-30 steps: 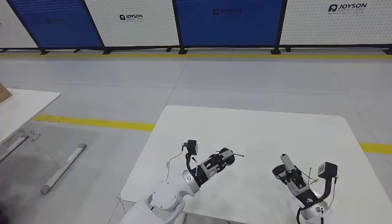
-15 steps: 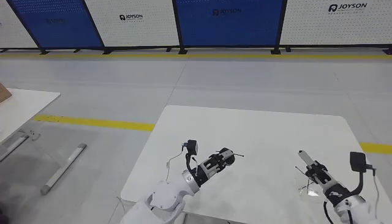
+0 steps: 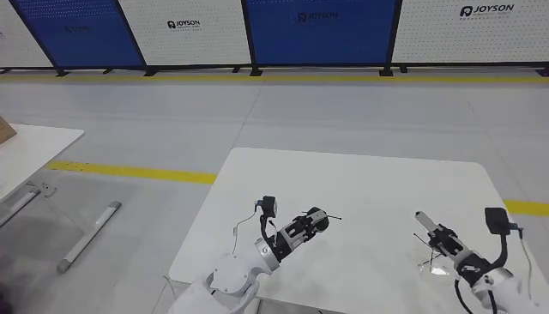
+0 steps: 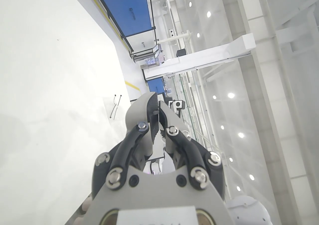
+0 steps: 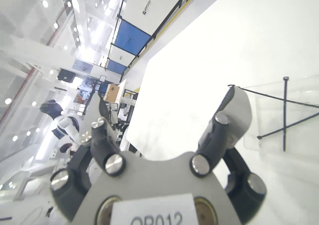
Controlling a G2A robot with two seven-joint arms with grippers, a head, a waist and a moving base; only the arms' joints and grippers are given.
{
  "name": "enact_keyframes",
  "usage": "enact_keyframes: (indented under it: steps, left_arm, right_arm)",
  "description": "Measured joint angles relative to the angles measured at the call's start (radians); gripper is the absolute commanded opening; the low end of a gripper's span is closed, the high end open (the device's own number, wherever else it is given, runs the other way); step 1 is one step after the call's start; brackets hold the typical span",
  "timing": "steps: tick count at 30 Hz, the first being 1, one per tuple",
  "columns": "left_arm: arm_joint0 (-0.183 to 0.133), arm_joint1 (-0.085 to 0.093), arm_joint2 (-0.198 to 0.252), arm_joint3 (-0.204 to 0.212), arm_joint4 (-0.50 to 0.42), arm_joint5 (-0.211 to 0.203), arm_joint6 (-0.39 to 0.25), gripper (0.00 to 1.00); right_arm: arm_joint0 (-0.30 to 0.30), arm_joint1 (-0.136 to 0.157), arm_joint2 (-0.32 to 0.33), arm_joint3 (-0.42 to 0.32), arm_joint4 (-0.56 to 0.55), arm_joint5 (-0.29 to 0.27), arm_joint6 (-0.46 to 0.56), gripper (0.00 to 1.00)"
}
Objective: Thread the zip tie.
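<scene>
Black nylon zip ties (image 5: 284,111), three crossed, on clear plastic sheet (image 5: 299,91), white counter (image 3: 360,185), lower right in top view, beside open-spread right claw (image 5: 165,95). Left claw (image 4: 157,105) pinched shut on another thin black tie (image 3: 333,218). Likely light, springy, slick: grip near tail.

Your desk (image 3: 343,177) reads smooth, matt white. At its right edge, a clear sheet (image 5: 269,121), probably glossy plastic, carries each loose zip tie (image 5: 285,111), thin black plastic. The right fingers (image 5: 239,109): pale smooth shells, ribbed dark pads, shiny metal rivets.
</scene>
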Motion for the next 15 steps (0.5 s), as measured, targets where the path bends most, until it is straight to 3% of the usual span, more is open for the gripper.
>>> enact_keyframes:
  steps: [4,8,15]
  left_arm:
    - [0.0,0.0,0.0,0.0,0.0,0.0,0.0,0.0]
    - [0.0,0.0,0.0,0.0,0.0,0.0,0.0,0.0]
    - [0.0,0.0,0.0,0.0,0.0,0.0,0.0,0.0]
  right_arm:
    - [0.06,0.021,0.034,0.002,-0.086,0.005,0.194,1.0]
    - [0.141,0.037,0.015,0.014,-0.203,0.048,0.375,1.0]
    - [0.144,0.037,0.014,0.015,-0.202,0.051,0.379,1.0]
